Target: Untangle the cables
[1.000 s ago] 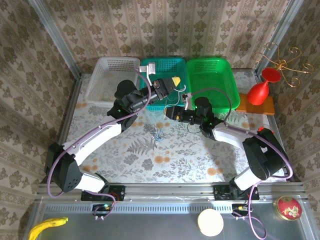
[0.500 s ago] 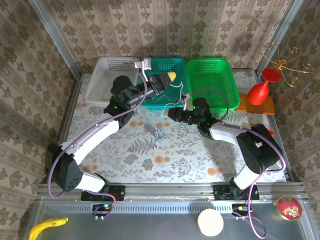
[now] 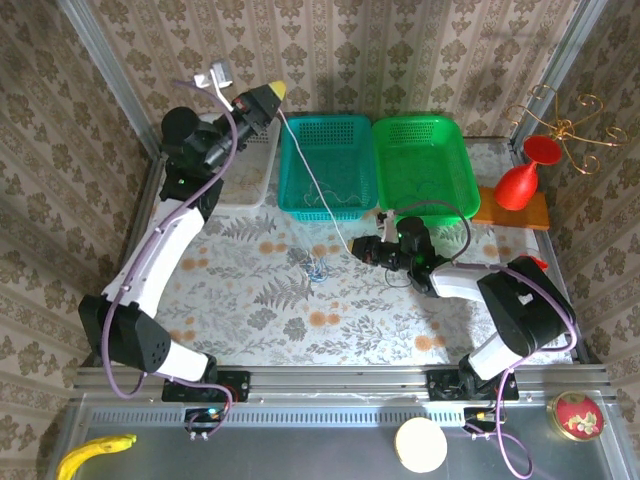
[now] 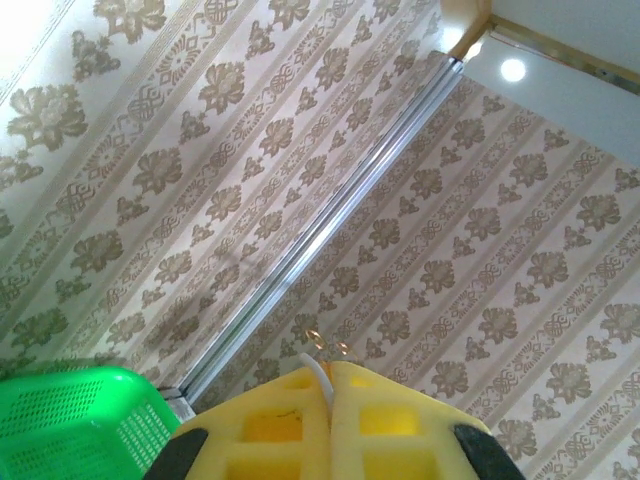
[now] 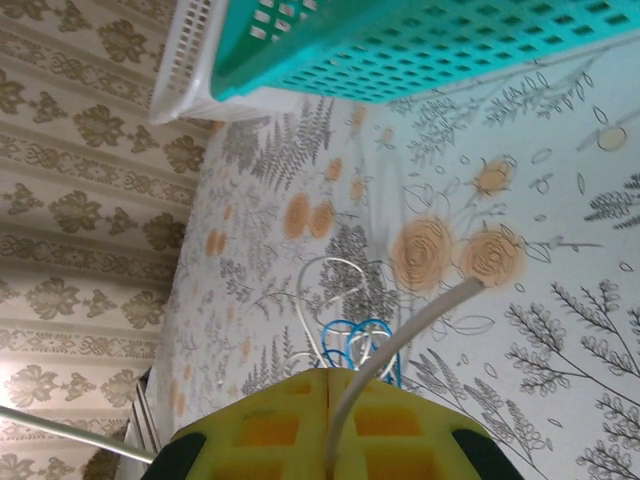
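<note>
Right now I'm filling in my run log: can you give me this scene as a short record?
left fingers: shut on white cable, raised high
right fingers: shut on white cable, low over table
white cable: stretched between both, crossing teal basket
other cables: blue-and-white bunch lying on table

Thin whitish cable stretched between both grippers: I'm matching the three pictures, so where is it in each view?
Top external: the thin whitish cable runs straight from left gripper, upper left, down to right gripper at centre.
Left wrist: cable stub bottom centre, between shut jaws.
Right wrist: cable curving up-right from bottom centre.
Shared landmark: beige floral wallpaper.
</note>
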### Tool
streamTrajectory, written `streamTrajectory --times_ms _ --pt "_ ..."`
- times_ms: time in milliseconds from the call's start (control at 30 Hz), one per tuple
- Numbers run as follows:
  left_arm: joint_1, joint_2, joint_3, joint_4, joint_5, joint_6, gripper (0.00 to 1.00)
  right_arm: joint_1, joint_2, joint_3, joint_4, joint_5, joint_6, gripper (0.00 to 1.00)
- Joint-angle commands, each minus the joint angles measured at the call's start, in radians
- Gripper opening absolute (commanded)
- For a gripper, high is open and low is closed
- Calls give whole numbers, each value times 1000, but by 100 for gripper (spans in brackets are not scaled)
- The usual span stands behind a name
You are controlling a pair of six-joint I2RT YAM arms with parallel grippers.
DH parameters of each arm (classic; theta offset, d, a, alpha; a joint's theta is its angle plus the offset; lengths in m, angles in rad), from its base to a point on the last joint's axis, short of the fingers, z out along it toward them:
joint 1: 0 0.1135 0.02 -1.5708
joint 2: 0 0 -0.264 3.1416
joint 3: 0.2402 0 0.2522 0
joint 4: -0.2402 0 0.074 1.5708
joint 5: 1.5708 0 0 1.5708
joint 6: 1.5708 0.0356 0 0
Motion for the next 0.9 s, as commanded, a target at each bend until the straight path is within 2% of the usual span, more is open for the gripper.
streamTrajectory --times_ms 0,67,100,200,467,633,867 --pt "11 35 82 40 34 2 0 -2 -54 25 -86 30 -23 21" --pt "16 67 111 52 37 -4 0 -4 -89 58 -140 33 -38 41" --pt "16 88 130 64 42 -6 0 -7 -107 74 -177 37 -48 48" --pt "23 154 187 96 55 -25 0 -19 -172 107 -257 50 -70 60" --pt "43 346 330 130 106 -59 0 -51 -337 118 -405 85 -118 68" --pt "55 449 392 168 114 -87 0 -62 -397 108 -432 89 -116 72" --pt "56 526 345 186 134 -87 0 -68 -454 116 -487 82 -126 73"
